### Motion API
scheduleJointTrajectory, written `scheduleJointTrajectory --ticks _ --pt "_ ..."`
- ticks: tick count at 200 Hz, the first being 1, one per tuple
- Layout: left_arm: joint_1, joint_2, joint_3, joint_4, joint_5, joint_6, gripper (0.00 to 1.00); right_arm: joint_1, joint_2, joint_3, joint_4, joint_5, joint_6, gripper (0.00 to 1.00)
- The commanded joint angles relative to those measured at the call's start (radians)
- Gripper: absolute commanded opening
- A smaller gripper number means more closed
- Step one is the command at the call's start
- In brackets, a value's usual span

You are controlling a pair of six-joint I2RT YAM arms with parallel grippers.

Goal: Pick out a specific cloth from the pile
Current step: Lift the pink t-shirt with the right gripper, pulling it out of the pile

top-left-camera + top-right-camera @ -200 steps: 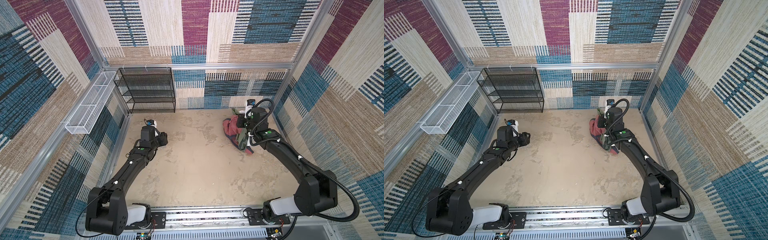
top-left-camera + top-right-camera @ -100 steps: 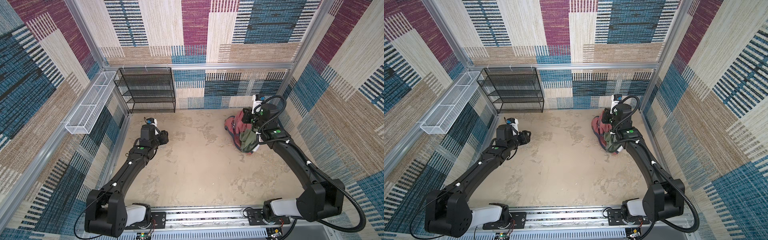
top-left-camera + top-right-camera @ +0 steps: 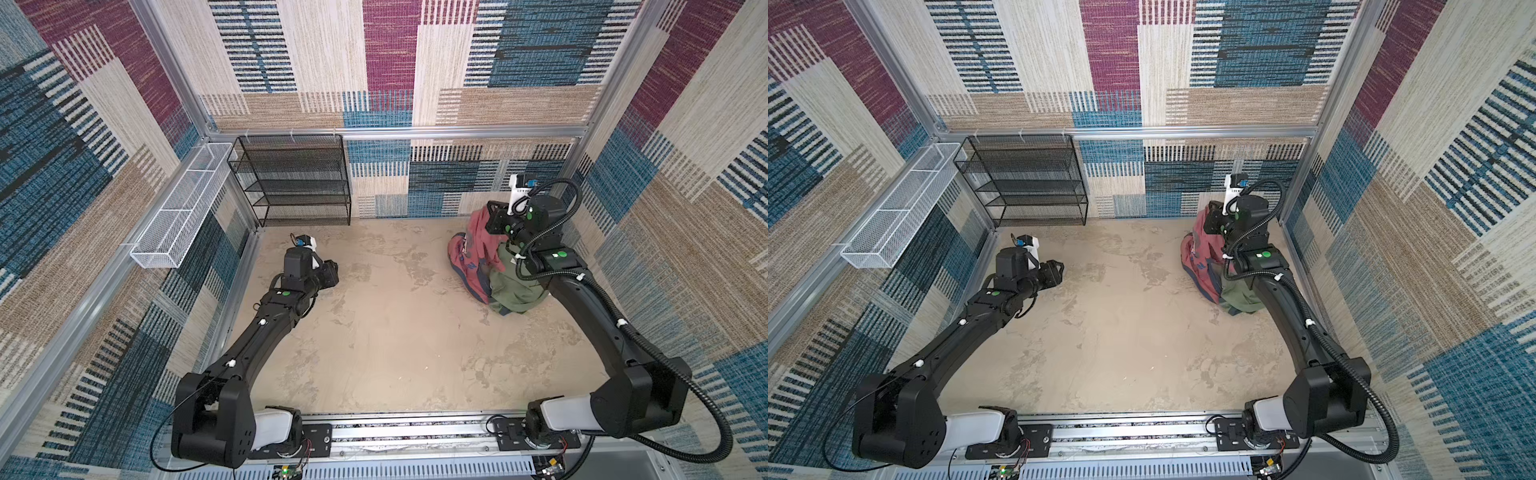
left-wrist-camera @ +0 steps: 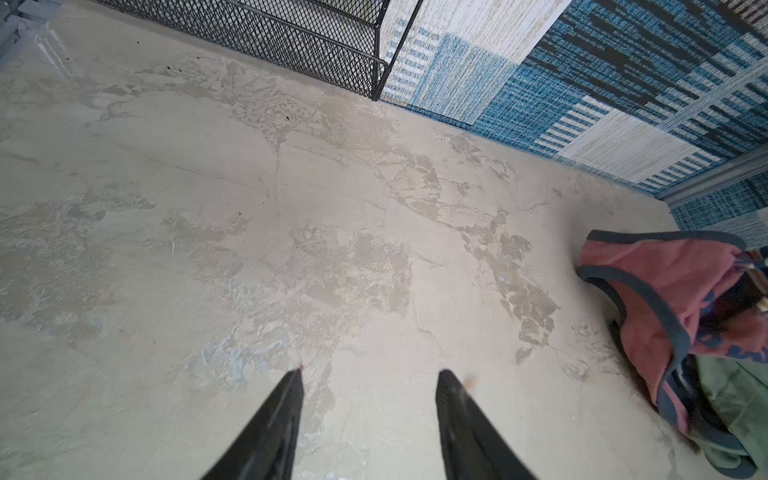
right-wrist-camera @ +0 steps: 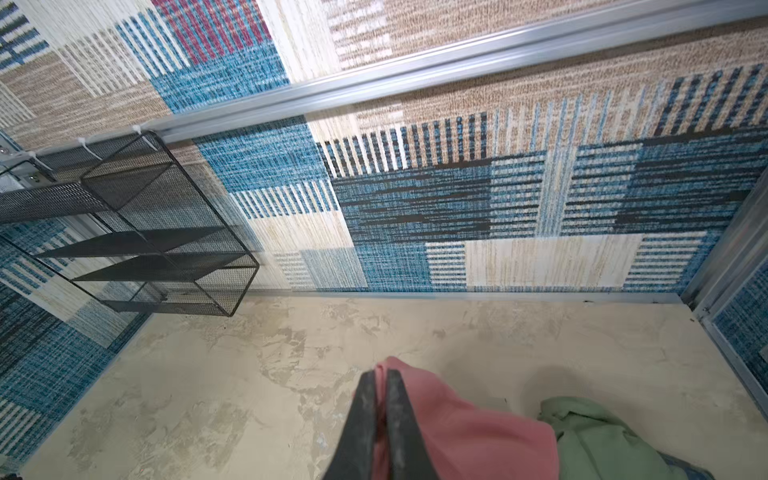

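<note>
The brick-red cloth (image 3: 471,249) with grey-blue trim hangs in a tall fold at the back right, its lower part still on the floor. My right gripper (image 5: 380,374) is shut on its upper edge, and red fabric shows pinched between the two fingers. In both top views that gripper (image 3: 492,216) is raised above the pile. The pile's olive-green garment (image 3: 515,286) lies bunched on the floor against the cloth and partly under my right arm. My left gripper (image 4: 370,374) stands open over bare floor far to the left (image 3: 332,274), with nothing between its fingers.
A black mesh shelf (image 3: 299,183) stands against the back wall at the left. A white wire basket (image 3: 183,208) hangs on the left wall. The right wall (image 3: 590,232) and back wall are close behind the pile. A metal rail (image 3: 395,432) runs along the front edge.
My right gripper has risen, drawing the red cloth up from the pile. The left arm has barely moved.
</note>
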Motion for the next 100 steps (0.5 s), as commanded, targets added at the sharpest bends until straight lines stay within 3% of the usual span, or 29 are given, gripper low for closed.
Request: scheduleJointTrajectory --ticks 1,100 --pt "-0.001 0.002 0.014 -0.001 0.002 -0.017 0.55 -0.002 0.013 0.042 0.055 -0.017 0.014 0.00" --pt "-0.003 -0.067 0.061 -0.066 -0.029 0.012 0.55 -0.002 0.100 0.309 0.014 -0.165 0.017 0.00"
